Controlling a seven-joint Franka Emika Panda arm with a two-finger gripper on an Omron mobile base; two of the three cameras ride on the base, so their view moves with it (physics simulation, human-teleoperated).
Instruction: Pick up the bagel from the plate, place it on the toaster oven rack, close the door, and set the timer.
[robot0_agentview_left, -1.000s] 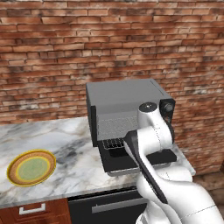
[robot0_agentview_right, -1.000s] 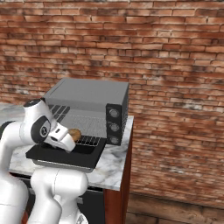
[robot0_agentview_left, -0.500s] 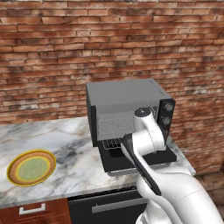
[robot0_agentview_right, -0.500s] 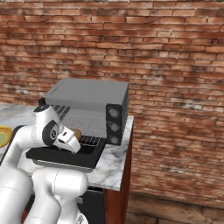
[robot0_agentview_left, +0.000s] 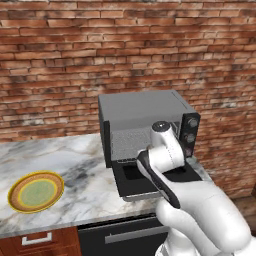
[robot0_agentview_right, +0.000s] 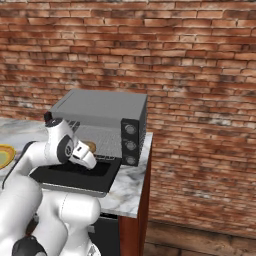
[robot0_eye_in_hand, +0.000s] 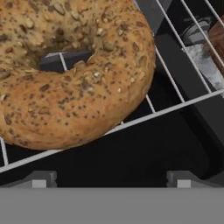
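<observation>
Nearest the hand camera, the 2 dark fingertips of the gripper (robot0_eye_in_hand: 109, 177) are seen spread wide apart at the bottom of the hand view, with nothing held between them, so the bagel (robot0_eye_in_hand: 72, 72) is judged to have been let go. The bagel is seen just beyond the tips, lying flat on the toaster oven rack (robot0_eye_in_hand: 175, 107), its seeded crust spanning several wires near the front bar of the grid; a flat rest across the wires is what keeps it from tipping or sliding off. Beneath and in front of the rack, the door (robot0_agentview_right: 75, 177) is seen folded down to a level shelf over the marble counter (robot0_agentview_left: 75, 165), and it is left open because the hand is placed over it at the mouth of the oven. In the right base view the bagel shows as a small brown shape just inside the opening, beside the white wrist. Further off, 3 knobs (robot0_agentview_right: 130, 145) are stacked on the oven's right panel, where the timer is presumably set. Well apart to the left, the plate (robot0_agentview_left: 36, 191) lies bare on the counter. The closing of the door and the timer are judged not yet done.
</observation>
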